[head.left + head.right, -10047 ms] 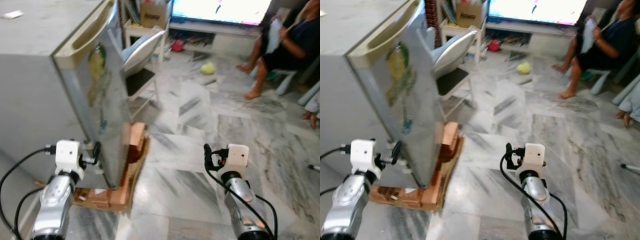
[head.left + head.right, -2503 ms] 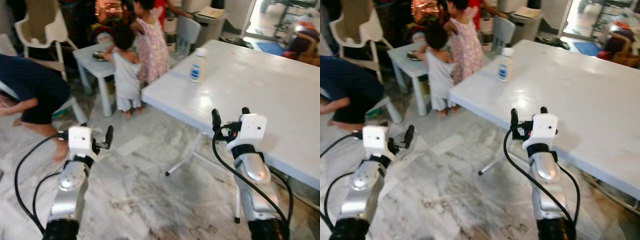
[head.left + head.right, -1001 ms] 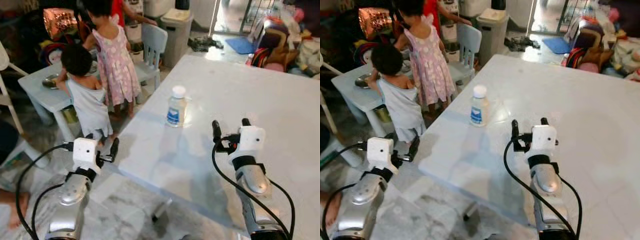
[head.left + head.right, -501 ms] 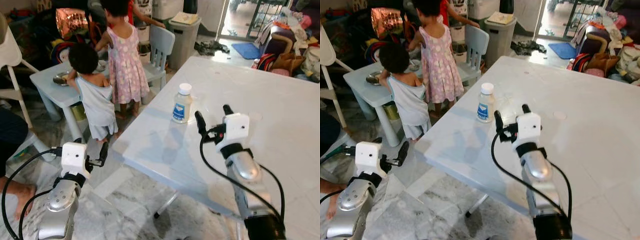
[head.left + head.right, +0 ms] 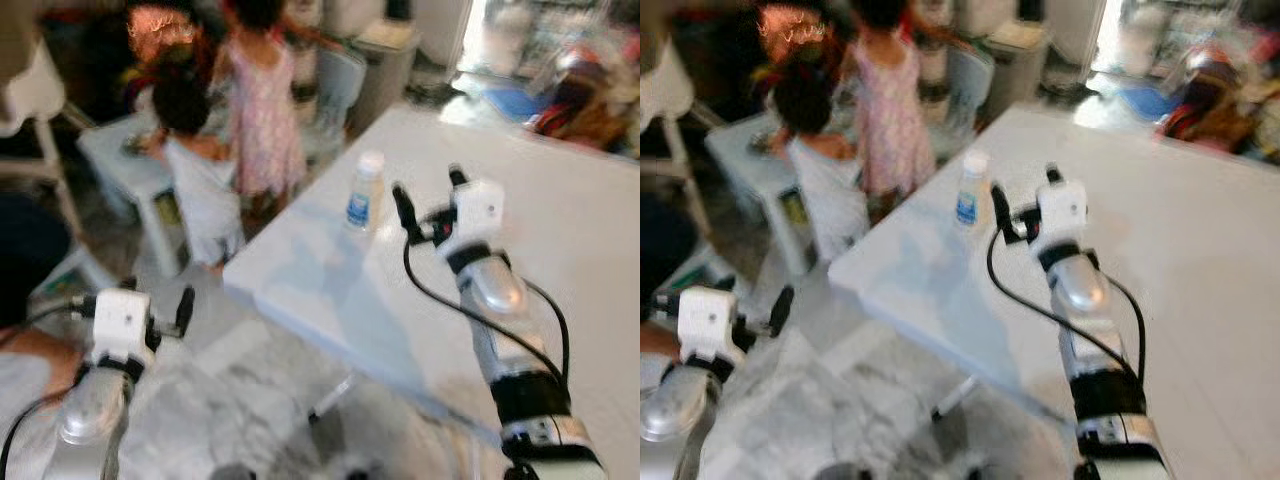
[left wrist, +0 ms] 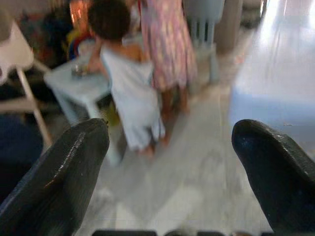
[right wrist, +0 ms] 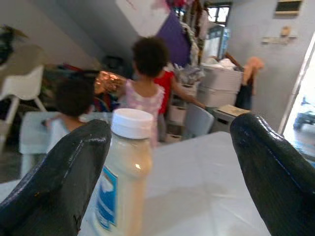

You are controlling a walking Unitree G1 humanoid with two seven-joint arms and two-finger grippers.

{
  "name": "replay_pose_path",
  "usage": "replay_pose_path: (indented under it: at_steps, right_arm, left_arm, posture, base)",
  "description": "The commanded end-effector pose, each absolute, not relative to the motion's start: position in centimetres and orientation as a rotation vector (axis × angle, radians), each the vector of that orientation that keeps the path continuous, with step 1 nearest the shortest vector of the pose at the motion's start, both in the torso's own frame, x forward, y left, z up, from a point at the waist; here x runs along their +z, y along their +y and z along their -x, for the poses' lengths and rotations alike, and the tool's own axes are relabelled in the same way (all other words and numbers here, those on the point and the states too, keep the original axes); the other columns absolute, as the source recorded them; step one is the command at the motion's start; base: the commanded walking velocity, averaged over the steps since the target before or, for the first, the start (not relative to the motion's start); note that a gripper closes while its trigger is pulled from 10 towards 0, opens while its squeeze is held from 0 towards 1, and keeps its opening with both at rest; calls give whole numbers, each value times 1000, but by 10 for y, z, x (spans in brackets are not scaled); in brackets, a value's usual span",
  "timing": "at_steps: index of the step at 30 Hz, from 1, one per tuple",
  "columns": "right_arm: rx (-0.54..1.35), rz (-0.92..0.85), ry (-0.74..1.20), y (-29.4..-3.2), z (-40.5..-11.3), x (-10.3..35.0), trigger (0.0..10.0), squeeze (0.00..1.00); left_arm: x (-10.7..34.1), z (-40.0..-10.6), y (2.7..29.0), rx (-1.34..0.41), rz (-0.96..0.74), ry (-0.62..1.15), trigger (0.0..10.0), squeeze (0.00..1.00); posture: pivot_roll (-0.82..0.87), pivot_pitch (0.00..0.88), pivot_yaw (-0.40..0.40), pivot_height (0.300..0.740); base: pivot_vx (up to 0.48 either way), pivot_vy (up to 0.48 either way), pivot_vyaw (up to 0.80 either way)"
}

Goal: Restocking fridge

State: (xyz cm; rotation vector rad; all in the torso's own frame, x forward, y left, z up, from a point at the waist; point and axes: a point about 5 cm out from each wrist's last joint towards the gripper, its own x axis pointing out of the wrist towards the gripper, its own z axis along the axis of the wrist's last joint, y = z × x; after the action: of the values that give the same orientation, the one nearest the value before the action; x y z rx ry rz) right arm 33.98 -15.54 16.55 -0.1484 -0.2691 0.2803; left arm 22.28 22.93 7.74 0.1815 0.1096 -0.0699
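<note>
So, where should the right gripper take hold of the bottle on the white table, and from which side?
Probably the straight body of the bottle below its white cap, approached level from the robot's side: it stands upright, and the open right gripper already faces it.

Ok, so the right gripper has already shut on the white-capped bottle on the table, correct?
Not yet. The right gripper is open, jaws spread wide, with the white-capped bottle upright on the table ahead of it, untouched, as the right wrist view shows.

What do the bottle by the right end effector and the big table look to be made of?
Bottle: probably translucent plastic, with a cream-coloured fill showing through, white screw cap, blue label. Table: smooth white top with a soft sheen, likely plastic or laminate; blur leaves it open.
</note>
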Motion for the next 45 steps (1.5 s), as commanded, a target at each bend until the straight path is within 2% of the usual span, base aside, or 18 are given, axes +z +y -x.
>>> replay_pose_path:
  at_steps: [1,9,20,25,32,37,45]
  right_arm:
    - [301,149,-281,-151,-342,168,10000,0]
    - [311,150,-310,-146,-345,170,10000,0]
    - [305,195,-353,-155,-360,184,10000,0]
    - [289,155,-365,-155,-361,187,10000,0]
    - [141,88,-381,-157,-326,170,10000,0]
    - [71,55,-305,-154,-290,143,10000,0]
    - [46,44,-248,-153,-276,133,10000,0]
  left_arm:
    - [87,-224,236,-70,-210,91,10000,0]
    - [92,-221,241,-69,-234,100,10000,0]
    - [96,-213,245,-97,-256,134,10000,0]
    - [98,-212,246,-77,-256,136,10000,0]
    - [102,-220,247,-27,-214,93,10000,0]
    - [97,-231,237,-42,-171,81,10000,0]
    - [93,-247,221,-92,-149,67,10000,0]
  posture:
    - [137,91,24,740]
    - [156,103,44,740]
    - [187,147,68,740]
    - [191,123,50,740]
    - [153,65,28,740]
    - [94,23,35,740]
    - [35,0,49,740]
  base:
    - [0,0,0]
    - [0,0,0]
    - [0,0,0]
    - [0,0,0]
    - [0,0,0]
    - [0,0,0]
    - [0,223,-259]
